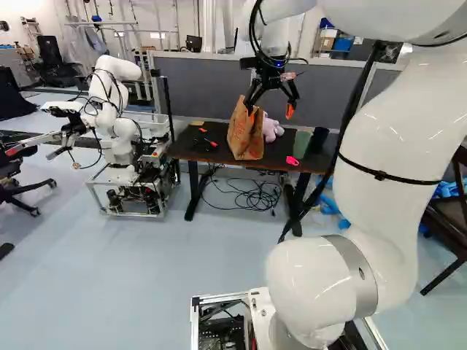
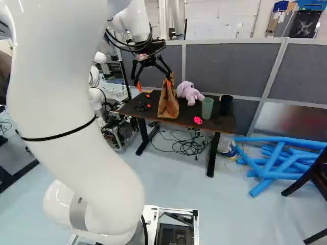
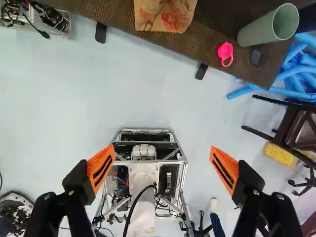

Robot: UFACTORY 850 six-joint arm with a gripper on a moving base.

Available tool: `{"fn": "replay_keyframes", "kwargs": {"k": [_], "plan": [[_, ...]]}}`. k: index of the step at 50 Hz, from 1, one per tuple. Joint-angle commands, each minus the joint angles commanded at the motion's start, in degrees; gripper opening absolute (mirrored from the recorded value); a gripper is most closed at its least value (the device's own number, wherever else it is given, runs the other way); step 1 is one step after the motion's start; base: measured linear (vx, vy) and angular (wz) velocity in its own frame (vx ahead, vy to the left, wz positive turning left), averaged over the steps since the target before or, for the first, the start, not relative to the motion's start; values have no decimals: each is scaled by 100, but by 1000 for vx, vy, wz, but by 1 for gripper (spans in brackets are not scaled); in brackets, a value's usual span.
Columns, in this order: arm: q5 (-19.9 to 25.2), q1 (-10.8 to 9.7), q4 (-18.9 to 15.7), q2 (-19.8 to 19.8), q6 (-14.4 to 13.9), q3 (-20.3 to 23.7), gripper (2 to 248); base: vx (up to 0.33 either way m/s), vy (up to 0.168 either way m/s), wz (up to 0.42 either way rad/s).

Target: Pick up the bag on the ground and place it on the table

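Paper bag [image 1: 246, 135]: standing on the surface [image 2: 185, 113], upper middle of both base views
Gripper [image 1: 271, 112]: jaws spread wide, paper bag ahead

1. Lilac plush toy [image 2: 189, 93] sits near green cup [image 2: 207, 108].
2. Black cup [image 2: 226, 105] just beside green cup.
3. Small pink item [image 3: 225, 51] nearby.
4. Blue tubes [image 2: 278, 172] heaped on floor [image 2: 225, 204].
5. Black cables [image 1: 257, 198] lie tangled.
6. Another robot [image 1: 121, 127], left base view's left.

White arm [image 1: 394, 168] arched high, fingers [image 1: 290, 111] pointing down, spread wide
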Motion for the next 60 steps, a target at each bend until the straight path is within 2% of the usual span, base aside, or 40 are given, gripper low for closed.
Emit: {"fn": "replay_keyframes", "kwargs": {"k": [14, 38, 60], "plan": [[0, 0, 0, 0, 0, 0, 247, -115, -2, 6], [19, 0, 1, 4, 0, 11, 247, 0, 0, -1], [284, 1, 17, 56, 3, 175, 247, 0, 0, 0]]}}
